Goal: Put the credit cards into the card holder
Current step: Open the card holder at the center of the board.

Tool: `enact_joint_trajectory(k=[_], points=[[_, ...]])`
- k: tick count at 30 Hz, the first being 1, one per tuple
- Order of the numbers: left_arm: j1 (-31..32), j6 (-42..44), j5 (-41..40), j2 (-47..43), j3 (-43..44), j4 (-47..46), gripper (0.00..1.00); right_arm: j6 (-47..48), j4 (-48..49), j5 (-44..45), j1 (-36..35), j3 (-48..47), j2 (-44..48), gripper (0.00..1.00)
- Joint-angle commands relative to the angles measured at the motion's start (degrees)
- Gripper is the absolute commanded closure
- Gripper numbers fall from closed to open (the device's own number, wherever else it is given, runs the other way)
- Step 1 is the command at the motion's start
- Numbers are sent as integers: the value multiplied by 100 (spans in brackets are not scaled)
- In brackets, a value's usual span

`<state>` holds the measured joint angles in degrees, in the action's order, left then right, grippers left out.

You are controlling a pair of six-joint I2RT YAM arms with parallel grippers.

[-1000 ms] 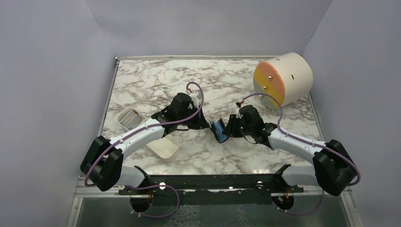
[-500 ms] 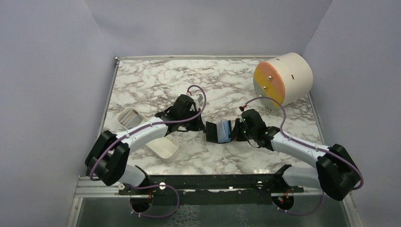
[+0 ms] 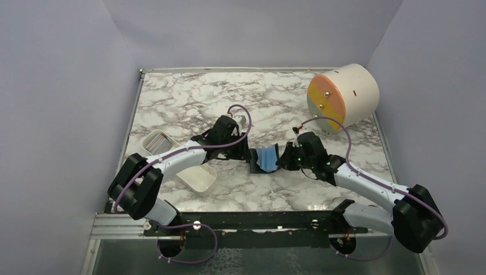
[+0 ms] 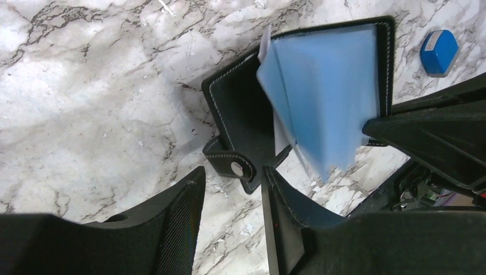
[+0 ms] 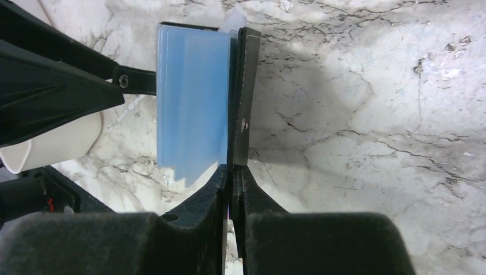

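**A:** Where is the card holder, and who has it?

**B:** The card holder lies spread open mid-desk, between the two arms. The right claw is closed on the edge of one black cover and pinches it so that it stands on edge off the desk. I'd say that is to prop the wallet open and expose its pockets.

**A:** And the left claw?

**B:** The left claw has its jaws apart with nothing between them. Its tips are right at the stud strap on the holder's left side. It looks placed to steady the cover that lies flat, though that is my guess.

**A:** How does the holder look?

**B:** It is black with pale stitching. The light blue sleeves fan out of the fold, thin and floppy, and are blurred in the left wrist view.

**A:** Any cards?

**B:** I can't pick out a dark card anywhere, only a pale sliver behind the sleeves. A white tray sits to the near left of the holder, and it is empty.
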<state>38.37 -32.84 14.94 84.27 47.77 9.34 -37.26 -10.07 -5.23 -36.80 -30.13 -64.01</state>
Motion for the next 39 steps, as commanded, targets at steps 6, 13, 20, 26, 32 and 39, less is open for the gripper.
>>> enact_joint_trajectory(k=[6,13,20,26,32,39], points=[[4,-3,331,528,-47,-453,59,-245,483,-479,-20,102,-6,99],[6,-33,404,697,-33,-562,57,-436,611,-385,-21,279,80,99],[4,0,510,1039,29,-619,61,-809,1079,-655,-20,535,294,89],[4,-26,491,1099,31,-657,63,-838,1176,-830,-21,613,280,99],[5,-190,672,1046,-15,-795,62,-1049,1334,-584,-21,935,606,99],[6,-481,952,1237,-106,-1236,63,-1037,1170,21,-18,1067,658,99]])
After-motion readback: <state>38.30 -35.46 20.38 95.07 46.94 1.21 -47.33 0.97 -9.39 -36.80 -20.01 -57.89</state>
